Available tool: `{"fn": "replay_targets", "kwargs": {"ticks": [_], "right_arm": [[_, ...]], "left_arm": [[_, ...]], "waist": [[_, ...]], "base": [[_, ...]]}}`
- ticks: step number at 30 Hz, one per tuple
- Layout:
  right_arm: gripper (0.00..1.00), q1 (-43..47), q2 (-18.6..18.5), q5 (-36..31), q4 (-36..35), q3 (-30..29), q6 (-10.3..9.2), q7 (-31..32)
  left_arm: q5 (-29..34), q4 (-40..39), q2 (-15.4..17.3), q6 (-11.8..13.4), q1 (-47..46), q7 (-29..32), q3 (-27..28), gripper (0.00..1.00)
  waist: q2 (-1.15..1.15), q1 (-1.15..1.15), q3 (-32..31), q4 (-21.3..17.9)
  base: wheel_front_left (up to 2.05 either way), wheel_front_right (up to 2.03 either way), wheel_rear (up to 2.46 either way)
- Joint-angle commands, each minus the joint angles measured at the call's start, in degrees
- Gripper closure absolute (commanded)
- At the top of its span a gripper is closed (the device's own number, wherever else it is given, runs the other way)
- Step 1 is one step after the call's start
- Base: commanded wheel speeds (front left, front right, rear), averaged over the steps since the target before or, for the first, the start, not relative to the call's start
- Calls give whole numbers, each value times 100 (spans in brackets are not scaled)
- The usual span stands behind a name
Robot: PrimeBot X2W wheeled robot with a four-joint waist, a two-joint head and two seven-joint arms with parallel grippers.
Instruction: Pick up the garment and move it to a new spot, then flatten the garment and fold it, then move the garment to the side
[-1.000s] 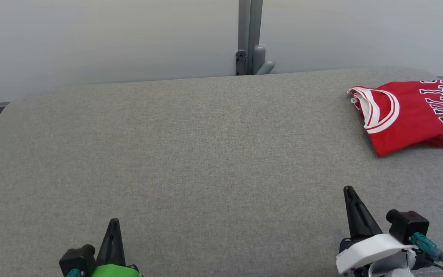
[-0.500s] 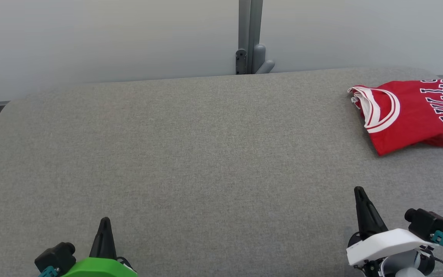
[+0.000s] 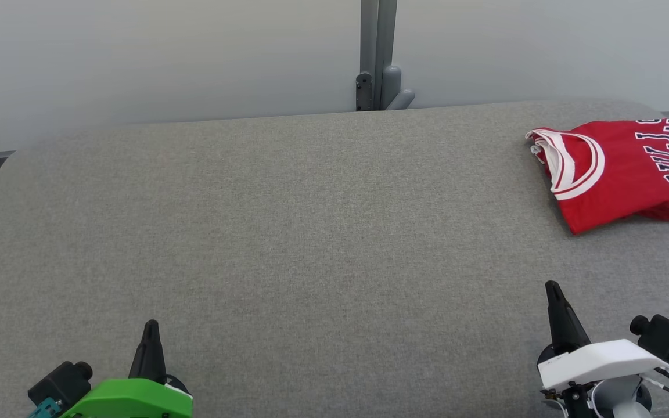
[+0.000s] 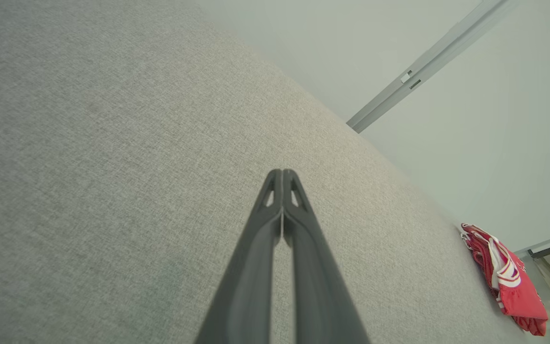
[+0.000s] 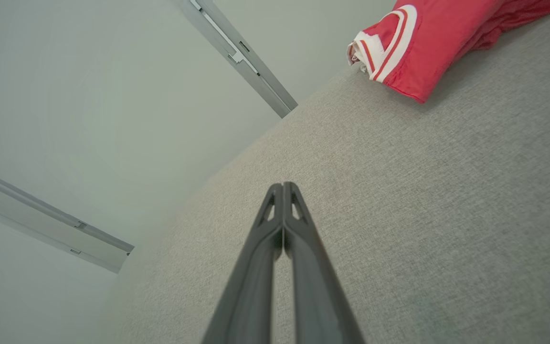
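Found the jersey (image 3: 619, 171) already folded, red with white trim and dark lettering, lying flat at the far right of the grey pad (image 3: 311, 244), near the back edge and cut off by the right side of the head view, with the collar end toward the middle; sat loose there, well apart from both grippers. Spotted the left gripper (image 3: 150, 326) down at the lower left under a green housing, with fingers pressed together tip to tip and pinching nothing; checked its wrist view too, got bare grey fabric past the tips and the jersey small at the lower right. Same deal for the right gripper (image 3: 553, 287) at the lower right under a white housing; squeezed tight on nothing, nearer the jersey but with bare pad between. Also noticed a grey post (image 3: 376, 58) behind the pad, against a pale wall (image 3: 137, 58).
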Motion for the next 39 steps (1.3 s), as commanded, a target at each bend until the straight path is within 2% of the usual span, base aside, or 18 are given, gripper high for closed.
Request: {"fn": "replay_targets", "kwargs": {"ticks": [1,17,39], "right_arm": [[100,-146,-43,174,-95,-34,-2,31],[100,-185,-53,1407,-120,-194,-2,329],[100,-221,-45,2654,-141,-381,-2,659]], "left_arm": [[-197,-83,17,-42,-168,34,49,100],[-1376,-134,20,-204,-295,368,251,100],[-2614,-186,25,-366,-414,714,463,100]], "waist": [[0,0,1,0],[0,0,25,3],[0,0,54,6]], "base": [[0,0,0],[0,0,0],[0,0,0]]}}
